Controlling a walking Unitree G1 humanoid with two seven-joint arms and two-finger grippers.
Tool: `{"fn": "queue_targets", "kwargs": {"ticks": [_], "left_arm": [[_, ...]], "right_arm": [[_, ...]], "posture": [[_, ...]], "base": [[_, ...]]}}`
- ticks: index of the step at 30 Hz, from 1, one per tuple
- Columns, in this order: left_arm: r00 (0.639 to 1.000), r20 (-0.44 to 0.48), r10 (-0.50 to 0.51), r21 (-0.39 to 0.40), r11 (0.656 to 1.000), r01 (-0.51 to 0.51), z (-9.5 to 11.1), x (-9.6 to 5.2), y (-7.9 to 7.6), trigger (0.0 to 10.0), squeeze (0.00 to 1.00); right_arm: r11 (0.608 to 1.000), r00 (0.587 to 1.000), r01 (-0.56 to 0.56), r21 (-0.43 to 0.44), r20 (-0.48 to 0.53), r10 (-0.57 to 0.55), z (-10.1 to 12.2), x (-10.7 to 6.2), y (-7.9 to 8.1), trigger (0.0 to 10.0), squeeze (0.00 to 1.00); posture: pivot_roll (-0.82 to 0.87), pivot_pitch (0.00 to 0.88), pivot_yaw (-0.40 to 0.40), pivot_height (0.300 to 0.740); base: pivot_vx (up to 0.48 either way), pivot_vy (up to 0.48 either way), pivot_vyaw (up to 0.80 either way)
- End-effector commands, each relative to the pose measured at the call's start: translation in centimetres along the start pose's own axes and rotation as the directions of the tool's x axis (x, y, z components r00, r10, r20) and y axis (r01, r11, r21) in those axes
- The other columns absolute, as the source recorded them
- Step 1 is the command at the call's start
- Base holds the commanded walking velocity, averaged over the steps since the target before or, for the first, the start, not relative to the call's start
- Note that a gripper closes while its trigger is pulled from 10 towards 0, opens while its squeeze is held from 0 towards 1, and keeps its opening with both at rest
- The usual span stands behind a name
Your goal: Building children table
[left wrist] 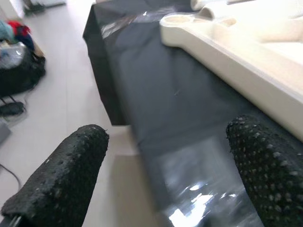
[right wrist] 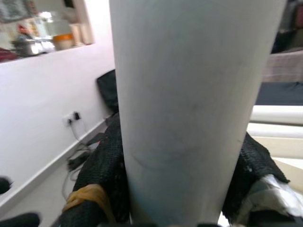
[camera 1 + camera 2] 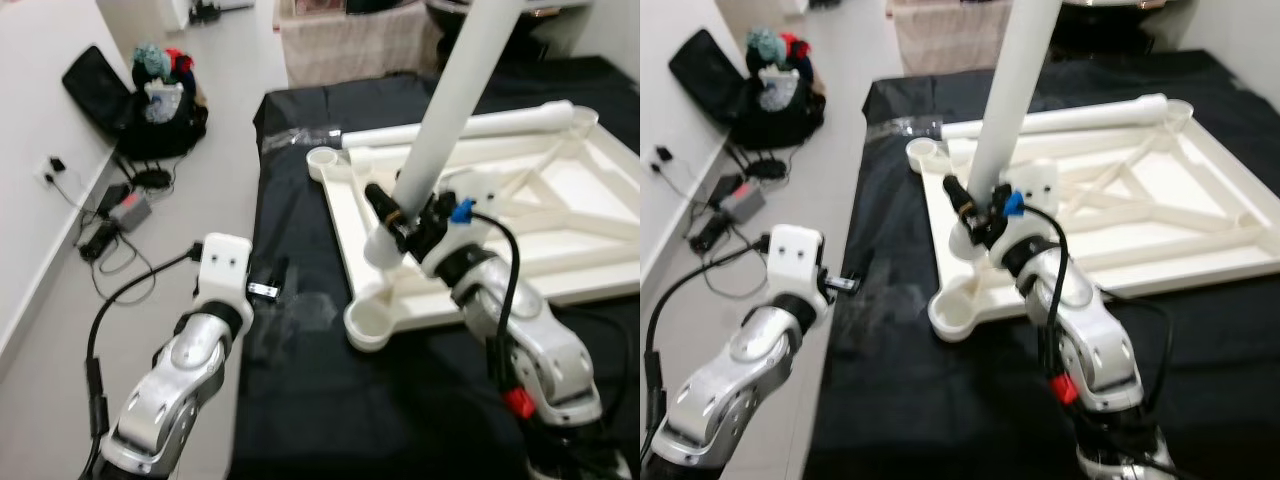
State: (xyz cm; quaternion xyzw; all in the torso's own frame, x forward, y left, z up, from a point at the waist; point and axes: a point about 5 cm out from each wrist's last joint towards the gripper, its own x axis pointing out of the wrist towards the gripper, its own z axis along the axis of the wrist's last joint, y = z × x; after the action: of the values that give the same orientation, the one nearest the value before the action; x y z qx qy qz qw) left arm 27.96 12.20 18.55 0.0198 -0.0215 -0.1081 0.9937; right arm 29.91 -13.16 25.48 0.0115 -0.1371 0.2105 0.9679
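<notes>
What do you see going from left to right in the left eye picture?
Black bag → left end effector → white leg held by the right end effector → upside-down tabletop.

White upside-down tabletop (image 3: 575,215) lies flat at right of frame; one white leg (image 3: 445,125) stands tilted near its lower-left corner, two more legs lying along the far edge.

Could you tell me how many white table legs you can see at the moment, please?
3: one upright leg gripped by the right pincer over the tabletop's near-left corner, two more legs lying along its far edge. More may be hidden.
</notes>
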Motion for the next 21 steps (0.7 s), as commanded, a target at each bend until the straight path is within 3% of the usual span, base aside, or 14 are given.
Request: {"fn": "queue_targets", "kwargs": {"ticks": [1,7,10,13,16,17,19,21], "left_arm": [[1.0,-0.03,-0.007,-0.008,1.0,0.007,-0.9,-0.3,0.1,10.0,0.0],[0.999,-0.045,-0.011,-0.02,1.0,0.01,-1.2,-0.7,0.4,10.0,0.0],[0.997,-0.025,-0.078,-0.037,0.996,0.077,-1.0,-1.0,0.3,10.0,0.0],[0.985,0.027,-0.171,-0.057,0.983,0.172,-0.6,-1.7,-0.1,10.0,0.0],[0.979,0.04,-0.198,-0.048,0.979,0.2,-0.6,-1.8,-0.3,10.0,0.0],[0.971,0.045,-0.234,-0.039,0.971,0.236,-0.6,-2.0,-0.5,10.0,0.0],[0.971,0.045,-0.234,-0.039,0.971,0.236,-0.6,-2.0,-0.5,10.0,0.0],[0.941,0.054,-0.334,-0.033,0.941,0.336,-0.5,-2.5,-1.2,10.0,0.0]], "right_arm": [[0.999,0.999,-0.036,0.0,-0.004,0.036,-0.2,0.0,0.8,10.0,0.0],[0.997,0.998,-0.055,-0.049,-0.02,0.054,-0.3,0.0,0.6,10.0,0.0],[0.991,0.996,-0.086,-0.103,-0.039,0.082,-0.4,-0.2,0.0,10.0,0.0],[0.977,0.983,-0.178,-0.117,-0.063,0.172,-0.1,-0.9,-1.4,10.0,0.0],[0.97,0.974,-0.221,-0.104,-0.065,0.215,0.1,-1.3,-2.1,10.0,0.0],[0.954,0.956,-0.29,-0.083,-0.071,0.284,0.3,-1.9,-2.7,10.0,0.0],[0.954,0.956,-0.29,-0.083,-0.071,0.284,0.3,-1.9,-2.7,10.0,0.0],[0.908,0.909,-0.414,-0.061,-0.076,0.409,1.3,-2.9,-3.8,10.0,0.0]], "posture": [[-0.01,0.204,0.033,0.74],[-0.01,0.214,0.025,0.74],[-0.01,0.225,0.016,0.74],[-0.01,0.236,0.01,0.74],[-0.02,0.243,0.009,0.74],[-0.02,0.246,0.008,0.74],[-0.02,0.246,0.008,0.74],[-0.02,0.26,0.011,0.74]], "base": [[0.0,0.0,0.0],[0.0,0.0,0.0],[0.0,0.0,0.0],[0.0,0.0,0.0],[0.0,0.0,0.0],[0.0,0.0,0.0],[0.0,0.0,0.0],[0.0,0.0,0.0]]}}
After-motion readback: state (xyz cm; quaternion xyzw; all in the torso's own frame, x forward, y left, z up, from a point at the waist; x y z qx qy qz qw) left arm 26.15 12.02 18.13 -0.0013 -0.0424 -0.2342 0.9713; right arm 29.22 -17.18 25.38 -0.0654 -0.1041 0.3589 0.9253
